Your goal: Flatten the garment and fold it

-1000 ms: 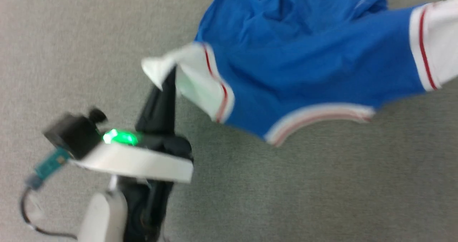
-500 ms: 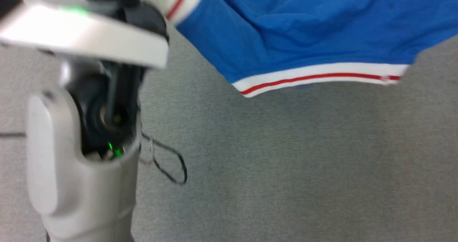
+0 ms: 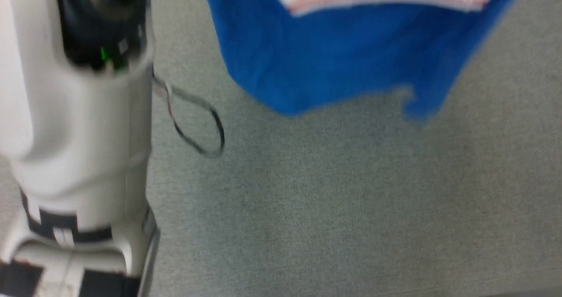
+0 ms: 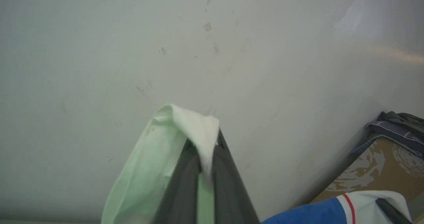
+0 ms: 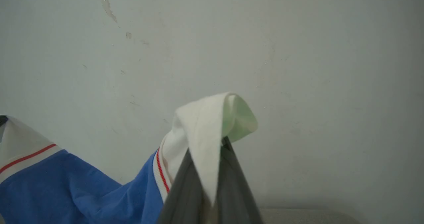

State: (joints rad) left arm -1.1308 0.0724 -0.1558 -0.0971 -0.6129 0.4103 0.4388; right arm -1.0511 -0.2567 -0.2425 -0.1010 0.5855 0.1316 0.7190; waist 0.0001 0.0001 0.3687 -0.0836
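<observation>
The garment, royal blue with a white and red striped band, hangs from the top of the head view above the table. My left gripper is shut on one white sleeve, which drapes over its fingertips. My right gripper is shut on the other white sleeve, whose red-striped cuff runs down into the blue cloth. In the head view my left forearm rises along the left side. The shirt's lettering and number are hidden.
A grey cloth-covered table top lies below the hanging shirt. A black cable loop dangles beside my left forearm. Both wrist views face a pale scuffed wall. A cardboard box topped with dark clothes stands at the lower right of the left wrist view.
In the head view, my arms and the shirt have moved. My left arm has risen out of the top of that view. The shirt has gone from stretched between the sleeves to hanging down.
</observation>
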